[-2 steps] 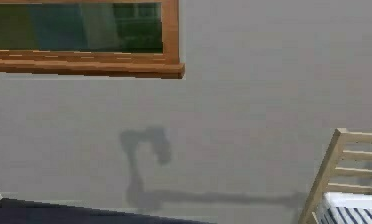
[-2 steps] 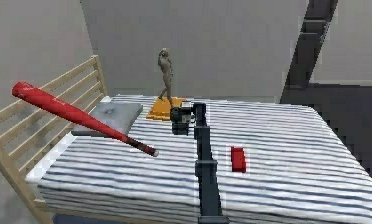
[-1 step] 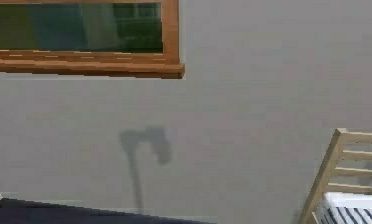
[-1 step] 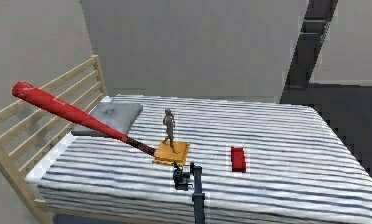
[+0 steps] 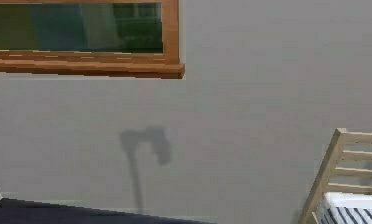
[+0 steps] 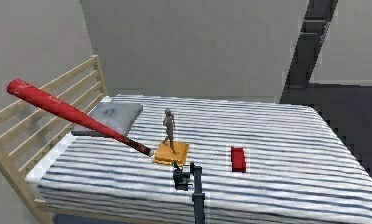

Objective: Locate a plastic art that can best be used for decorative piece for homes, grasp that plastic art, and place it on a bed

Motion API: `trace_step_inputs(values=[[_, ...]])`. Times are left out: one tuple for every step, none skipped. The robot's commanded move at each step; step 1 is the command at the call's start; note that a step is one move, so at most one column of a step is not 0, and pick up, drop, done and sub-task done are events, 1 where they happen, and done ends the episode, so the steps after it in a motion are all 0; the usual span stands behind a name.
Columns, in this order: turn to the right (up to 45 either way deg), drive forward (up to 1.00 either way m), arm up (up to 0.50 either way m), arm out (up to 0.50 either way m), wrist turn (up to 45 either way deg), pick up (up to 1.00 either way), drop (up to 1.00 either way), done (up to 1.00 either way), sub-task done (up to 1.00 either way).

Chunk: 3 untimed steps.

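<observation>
Since the task ends with the plastic art on a bed, the small figure (image 6: 169, 128) on its tan plinth is judged to be that art. It is seen standing upright on the striped bed (image 6: 284, 140), between a grey pillow (image 6: 112, 116) and a small red block (image 6: 238, 159). The gripper (image 6: 180, 178) is seen just below the plinth, at the end of the dark arm (image 6: 197, 200). Whether it touches the plinth cannot be told, nor can the state of the jaws or whether anything is held, as the bedcover lies behind the fingers. A red baseball bat (image 6: 64, 110) is laid slanting over the pillow, its thin end beside the plinth. A wood-framed window (image 5: 84, 30) and a wooden bed frame (image 5: 344, 170) are shown ahead, so the robot is judged to be parked alongside the bed for the reach.
</observation>
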Motion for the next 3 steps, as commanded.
trace_step_inputs(values=[[0.0,0.00,0.10,0.00,0.0,0.00,0.00,0.00,0.00],[0.0,0.00,0.00,-0.08,0.0,0.00,0.00,0.00,0.00],[0.0,0.00,0.00,0.00,0.0,0.00,0.00,1.00,0.00]])
